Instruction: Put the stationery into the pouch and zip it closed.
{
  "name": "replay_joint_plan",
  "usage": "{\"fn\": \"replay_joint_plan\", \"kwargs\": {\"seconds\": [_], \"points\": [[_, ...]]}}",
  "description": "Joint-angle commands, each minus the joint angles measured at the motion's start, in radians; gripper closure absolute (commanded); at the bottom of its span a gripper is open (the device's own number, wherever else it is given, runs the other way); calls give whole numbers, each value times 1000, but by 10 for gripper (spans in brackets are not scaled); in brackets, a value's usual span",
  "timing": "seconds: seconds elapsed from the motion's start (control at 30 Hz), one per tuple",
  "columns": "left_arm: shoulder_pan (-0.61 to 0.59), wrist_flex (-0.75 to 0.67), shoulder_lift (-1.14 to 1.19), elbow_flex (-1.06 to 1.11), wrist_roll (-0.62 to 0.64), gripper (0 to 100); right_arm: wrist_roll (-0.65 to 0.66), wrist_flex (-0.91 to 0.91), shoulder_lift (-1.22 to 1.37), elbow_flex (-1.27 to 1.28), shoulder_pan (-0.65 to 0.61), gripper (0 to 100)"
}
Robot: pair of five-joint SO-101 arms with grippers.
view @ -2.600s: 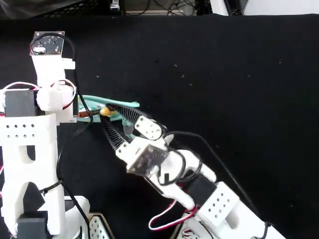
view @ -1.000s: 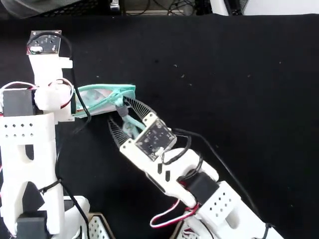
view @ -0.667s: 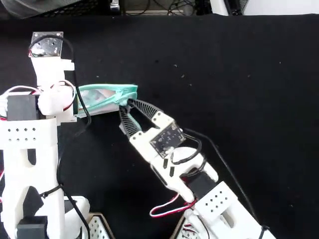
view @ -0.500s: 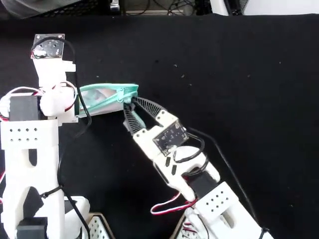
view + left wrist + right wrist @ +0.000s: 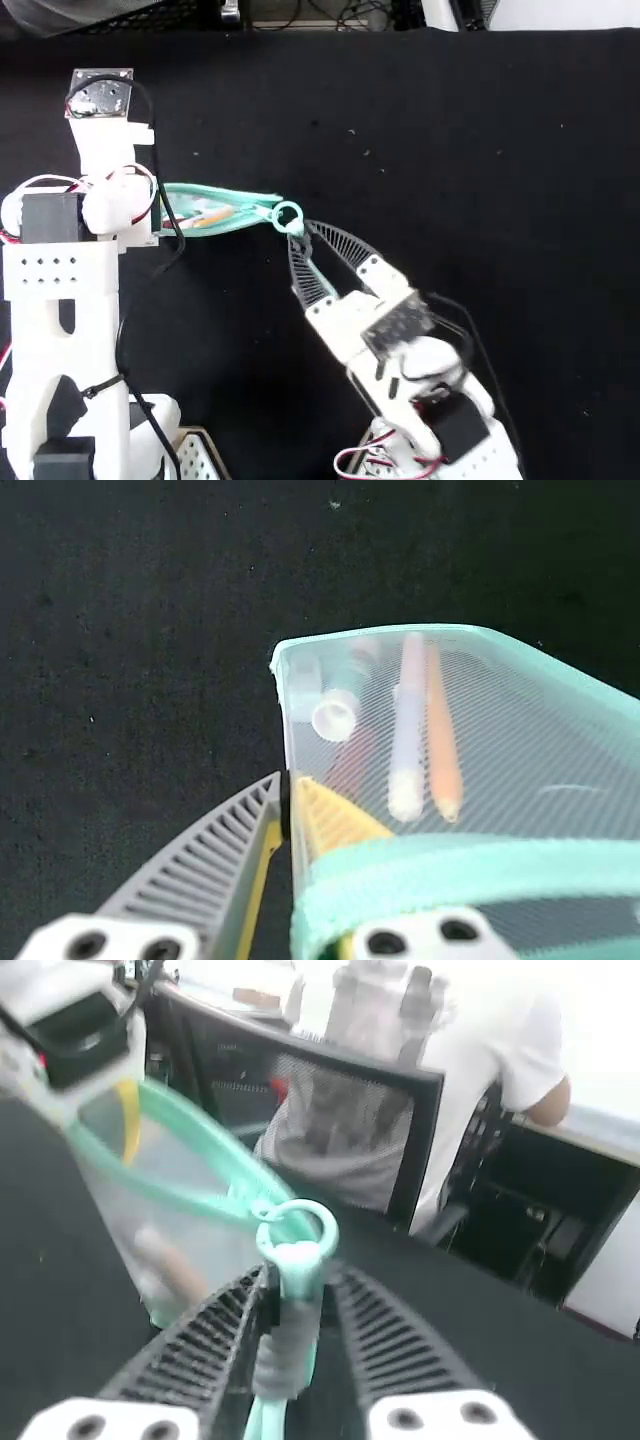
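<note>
The clear pouch (image 5: 215,210) with teal trim hangs stretched between the two arms over the black table. My left gripper (image 5: 290,792) is shut on its end seam, one yellow pad (image 5: 335,820) against the mesh. Inside lie a white pen (image 5: 408,730), an orange pen (image 5: 442,735) and a small cap (image 5: 333,717). The orange pen (image 5: 212,215) also shows from above. My right gripper (image 5: 298,238) is shut on the teal zipper pull (image 5: 287,215) at the pouch's right end. The pull's ring (image 5: 297,1225) stands just above my right gripper (image 5: 298,1280), with the pouch (image 5: 170,1190) beyond.
The black table (image 5: 480,150) lies open to the right and at the back. The left arm's white body (image 5: 60,300) fills the left side, and the right arm's base (image 5: 430,420) sits at the near edge. A mesh chair (image 5: 330,1120) stands past the table.
My right gripper closed on the zipper pull and drew it to the right along the pouch's top. The pouch is now pulled out longer and flatter. The left arm stayed put.
</note>
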Motion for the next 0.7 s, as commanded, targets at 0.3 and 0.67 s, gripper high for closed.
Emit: {"fn": "replay_joint_plan", "kwargs": {"seconds": [0.3,0.67], "points": [[5,-14,14,30,-2,970,-8,-137,39,5,-61,808],[5,-14,14,30,-2,970,-64,-394,156,111,-112,811]]}}
